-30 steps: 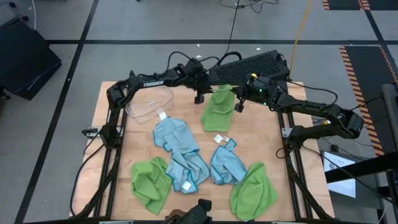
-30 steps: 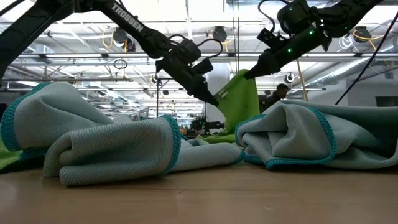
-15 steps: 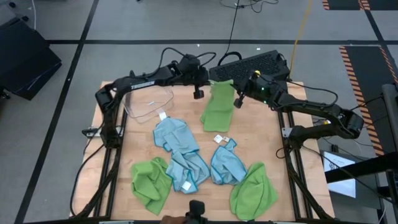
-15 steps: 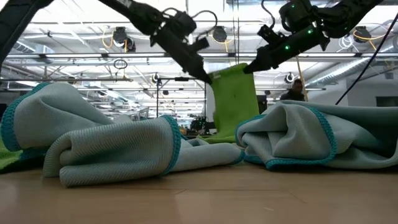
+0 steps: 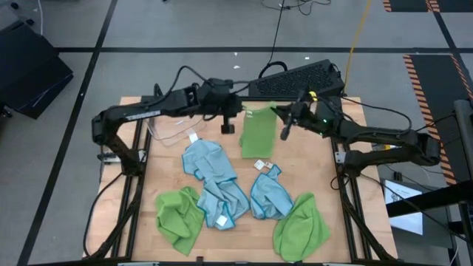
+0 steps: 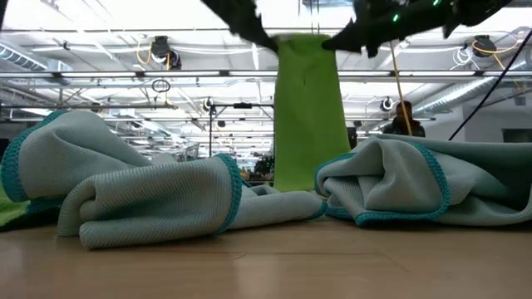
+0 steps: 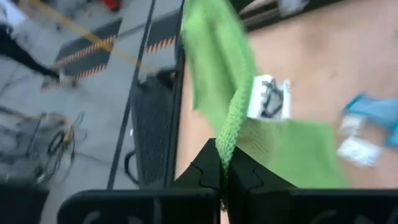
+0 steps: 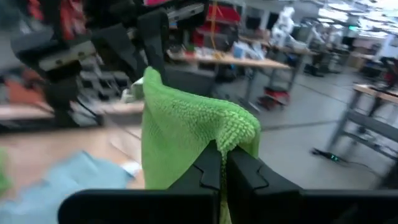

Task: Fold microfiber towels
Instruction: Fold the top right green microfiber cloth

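A lime green microfiber towel [image 5: 257, 134] hangs spread between my two grippers over the far middle of the table; it is a tall green strip [image 6: 306, 108] in the low view. My left gripper [image 5: 228, 124] is shut on its upper left corner. My right gripper [image 5: 284, 127] is shut on its upper right corner. Blue towels hide the strip's lower end in the low view. Three light blue towels [image 5: 207, 159] [image 5: 224, 198] [image 5: 270, 196] and two more green ones [image 5: 179, 214] [image 5: 301, 225] lie crumpled on the table. My left gripper pinches the green towel's hemmed edge [image 7: 227, 138] at one upper corner between its two fingers, close to the white tag [image 7: 268, 99]. The fingers slant downward from the left. The cloth hangs below them. My right gripper pinches the other upper corner [image 8: 239, 129] between its two fingers, where the cloth bunches into a small fold. The fingers come in about level from the right. The towel's top edge [image 6: 304, 38] runs across to the left gripper, and the cloth hangs below.
A clear plastic bin [image 5: 176, 122] stands at the far left of the table. A black case [image 5: 299, 76] lies past the far edge. Bare wood shows at the middle right [image 5: 310, 162]. A person [image 6: 406, 116] stands in the room beyond.
Both grippers have risen with the green towel, the left one much more. The towel was bunched and leaning from the right gripper with its lower part on the table. It now hangs as a flat, spread strip between the two grippers, its top edge drawn out.
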